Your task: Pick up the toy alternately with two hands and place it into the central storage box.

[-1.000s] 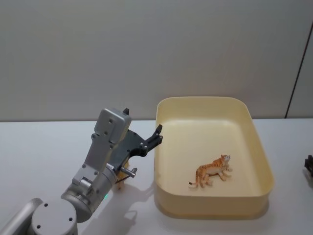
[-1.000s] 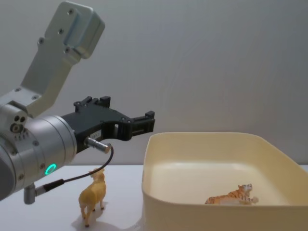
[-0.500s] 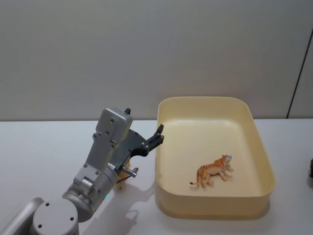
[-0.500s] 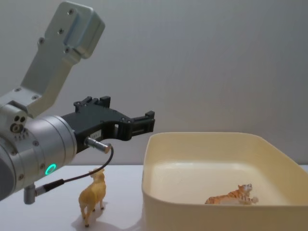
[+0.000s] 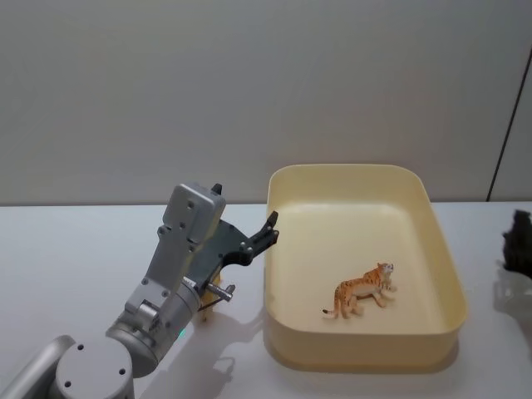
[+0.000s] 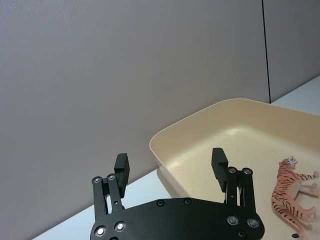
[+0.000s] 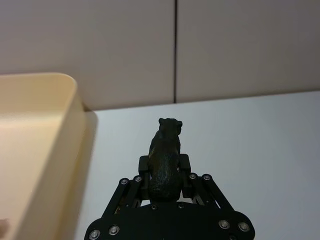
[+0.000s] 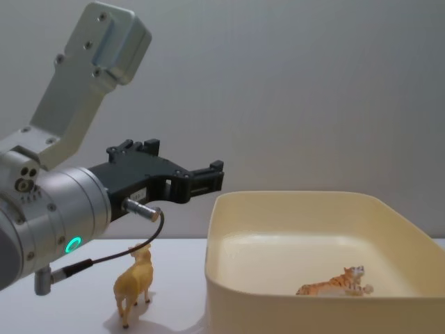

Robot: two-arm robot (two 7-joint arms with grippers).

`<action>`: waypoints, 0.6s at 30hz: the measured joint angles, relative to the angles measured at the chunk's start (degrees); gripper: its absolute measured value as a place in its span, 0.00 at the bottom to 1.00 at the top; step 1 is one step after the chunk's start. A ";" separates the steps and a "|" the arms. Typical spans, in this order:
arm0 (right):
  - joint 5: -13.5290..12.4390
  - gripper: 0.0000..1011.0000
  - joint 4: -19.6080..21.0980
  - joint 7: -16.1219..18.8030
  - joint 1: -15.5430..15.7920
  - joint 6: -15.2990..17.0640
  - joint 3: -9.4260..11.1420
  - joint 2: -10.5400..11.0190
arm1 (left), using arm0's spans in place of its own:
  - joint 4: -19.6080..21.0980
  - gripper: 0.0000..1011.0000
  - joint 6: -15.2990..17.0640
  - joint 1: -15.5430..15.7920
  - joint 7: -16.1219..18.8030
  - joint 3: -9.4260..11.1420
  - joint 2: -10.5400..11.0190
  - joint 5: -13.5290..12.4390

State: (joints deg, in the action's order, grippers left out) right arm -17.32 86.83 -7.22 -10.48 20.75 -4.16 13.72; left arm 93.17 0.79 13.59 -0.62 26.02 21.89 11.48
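Cream plastic box [image 5: 275,274] sits on the white table [image 5: 66,249] in the head view, with a tiger [image 5: 362,291] on its floor. The left gripper [image 5: 243,209] hangs just left of the box, beside its left rim, with its jaws spread and nothing between them. A leg of a yellow toy [image 5: 202,313] peeks out under that arm. At the right edge, well outside the box, the right gripper [image 5: 519,249] shows as a dark shape above the table.

From the left wrist, the two black fingers [image 6: 122,165] stand wide apart, pointing towards the box's near corner; the tiger lies beyond them.

From the right wrist, the jaws are clenched on a black toy [image 7: 166,160], an animal held upright and facing away. It is above the table, next to the box's outer wall.

From the chest, the yellow toy stands on the table just left of the box, beneath the spread left gripper. A green ring glows on that wrist.
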 joint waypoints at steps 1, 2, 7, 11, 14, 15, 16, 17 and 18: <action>-0.12 0.31 0.60 0.18 -0.16 0.04 -0.11 -0.16 | 0.00 0.99 0.00 0.00 0.00 0.00 0.00 0.00; -0.45 0.31 1.25 0.75 -0.34 0.22 -0.25 -0.35 | 0.00 0.99 0.00 0.00 0.00 0.00 0.00 0.00; -1.33 0.31 3.30 2.65 -1.17 1.14 -0.87 -1.15 | 0.00 0.99 0.00 0.00 0.00 0.00 0.00 0.00; -1.88 0.31 4.66 4.57 -2.25 2.29 -1.69 -2.11 | 0.00 0.99 0.00 0.00 0.00 0.00 0.00 0.00; -2.00 0.31 5.14 5.56 -2.96 2.99 -2.30 -2.74 | 0.00 0.99 0.00 0.00 0.00 0.00 0.00 0.00; -2.01 0.31 5.33 6.28 -3.42 3.58 -2.69 -3.14 | 0.00 0.99 0.00 0.00 0.00 0.00 0.00 0.00; -2.01 0.31 5.42 6.62 -3.73 3.84 -2.94 -3.39 | 0.00 0.99 0.00 0.00 0.00 0.00 0.00 0.00; -1.99 0.31 5.49 7.43 -4.22 4.46 -3.33 -3.84 | 0.00 0.99 0.00 0.00 0.00 0.00 0.00 0.00; -1.95 0.31 5.50 7.78 -4.47 4.77 -3.54 -4.06 | 0.00 0.99 0.00 0.00 0.00 0.00 0.00 0.00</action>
State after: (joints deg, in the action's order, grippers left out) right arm -19.26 92.32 0.57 -14.95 25.52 -7.70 9.66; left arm 93.17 0.79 13.59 -0.62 26.02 21.89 11.48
